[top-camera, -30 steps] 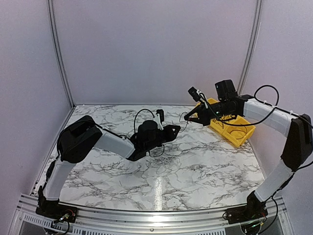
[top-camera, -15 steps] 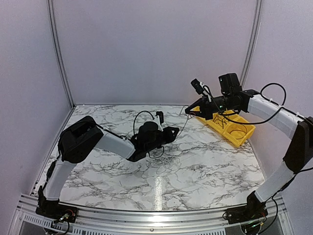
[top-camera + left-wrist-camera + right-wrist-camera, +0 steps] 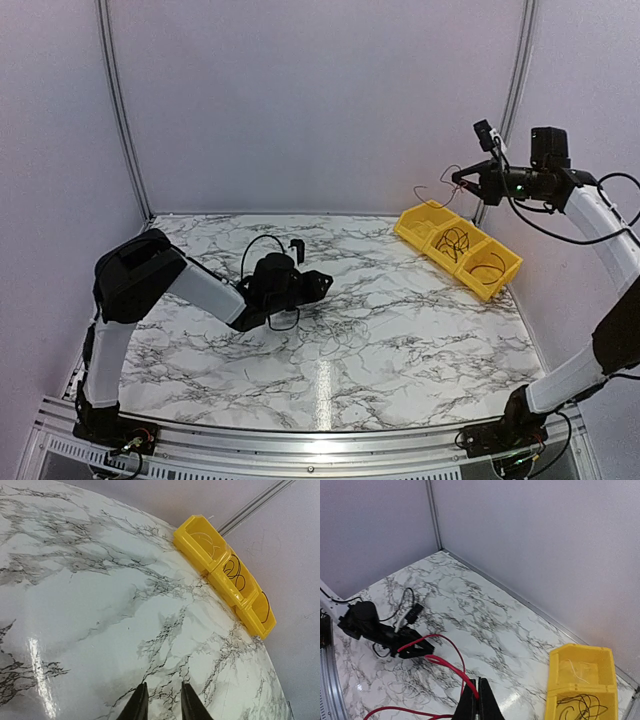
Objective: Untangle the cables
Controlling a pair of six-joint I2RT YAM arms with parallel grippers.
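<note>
My right gripper [image 3: 462,180] is raised high above the far end of the yellow bins [image 3: 500,283] and is shut on a thin red cable [image 3: 457,673]. The cable loops out of the closed jaws [image 3: 479,696] and hangs free in the air. My left gripper [image 3: 318,281] is low over the table's left centre, open and empty; in the left wrist view its tips [image 3: 161,704] frame bare marble. A faint tangle of very thin cables [image 3: 345,340] lies on the table in front of it and also shows in the right wrist view [image 3: 407,685].
The yellow three-compartment bin row [image 3: 197,527] stands at the back right. Black wire coils lie in its middle [image 3: 235,574] and near [image 3: 265,607] compartments, and a pale wire lies in the far one. Purple walls enclose the marble table [image 3: 430,330].
My right gripper has risen and swung right with the red cable, from just left of the yellow bins to above them. My left gripper has drawn back to the left.
</note>
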